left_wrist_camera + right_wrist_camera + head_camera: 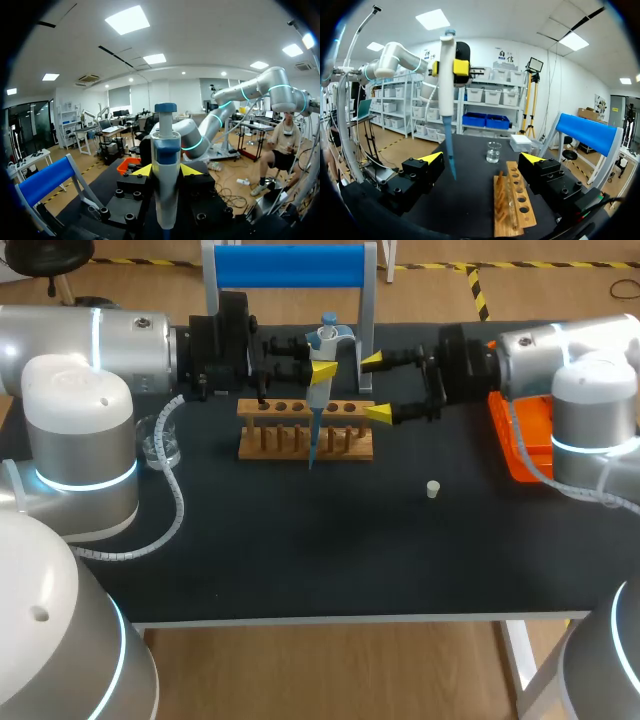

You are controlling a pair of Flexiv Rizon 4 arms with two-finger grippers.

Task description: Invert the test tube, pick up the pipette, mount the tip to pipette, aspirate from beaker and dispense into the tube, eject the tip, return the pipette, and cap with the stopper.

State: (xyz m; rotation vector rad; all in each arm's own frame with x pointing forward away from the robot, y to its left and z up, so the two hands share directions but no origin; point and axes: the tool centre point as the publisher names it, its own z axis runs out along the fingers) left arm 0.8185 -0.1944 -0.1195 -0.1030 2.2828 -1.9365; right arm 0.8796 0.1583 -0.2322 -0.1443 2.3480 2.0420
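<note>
1. Head view: the left gripper is closed on the pipette, holding it upright over the wooden rack. The blue tip points down at the rack's front. The right gripper stands wide open and empty just beside the rack's right end. The beaker sits near the table's left side, well apart from the pipette. The stopper lies loose on the table, so capping is not yet done. An orange tray sits under the right arm.

2. Left wrist view: the pipette fills the space between the yellow fingers of the left gripper, which clamp it from both sides. So the pick-up is done. The rack and the beaker are hidden here.

3. Right wrist view: the right gripper gapes, with nothing in it. Ahead of it, the left gripper carries the pipette. Its blue tip hangs above the table, beside the rack and nearer than the beaker. The tip looks mounted. I cannot tell whether it holds liquid or whether the test tube stands inverted. Dispensing, ejecting the tip, returning the pipette and capping appear to remain.
</note>
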